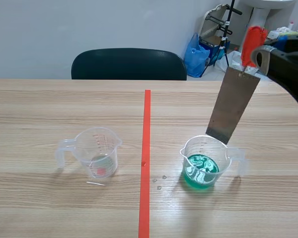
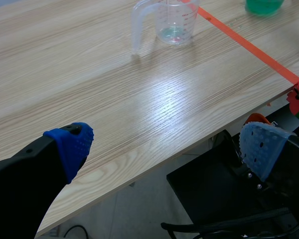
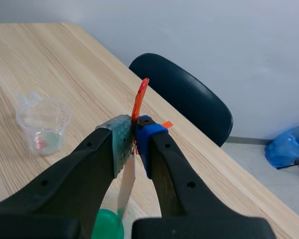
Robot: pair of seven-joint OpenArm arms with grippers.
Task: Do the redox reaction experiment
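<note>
A flat grey metal plate [image 1: 232, 106] with a red-orange handle [image 1: 253, 42] is being pinched near its top by the right gripper [image 3: 133, 142], whose fingers are being pressed onto it from both sides. The plate is being held upright and slightly tilted above the table [image 1: 49, 109], with its lower edge hanging at the far rim of a clear beaker [image 1: 198, 146]; whether it is touching the rim cannot be told. In that beaker, a pool of green liquid [image 1: 201, 171] is being held, and the vessel is standing just right of the orange-red tape line [image 1: 147, 139]. A few small droplets [image 1: 159, 181] are lying on the wood between the line and the beaker. Left of the line, well apart, a second beaker [image 1: 97, 148] is standing upright, also clear and handled, with only a faint reddish and greenish trace at its bottom. The left gripper [image 2: 167, 144] is being held spread wide with nothing between its blue pads [image 2: 72, 144] — it is hanging past the near edge of the table, well apart from both beakers. A dark chair [image 1: 129, 64] is being shown behind the table's far side, and a blue bag [image 1: 194, 54] beyond it by the wall.
</note>
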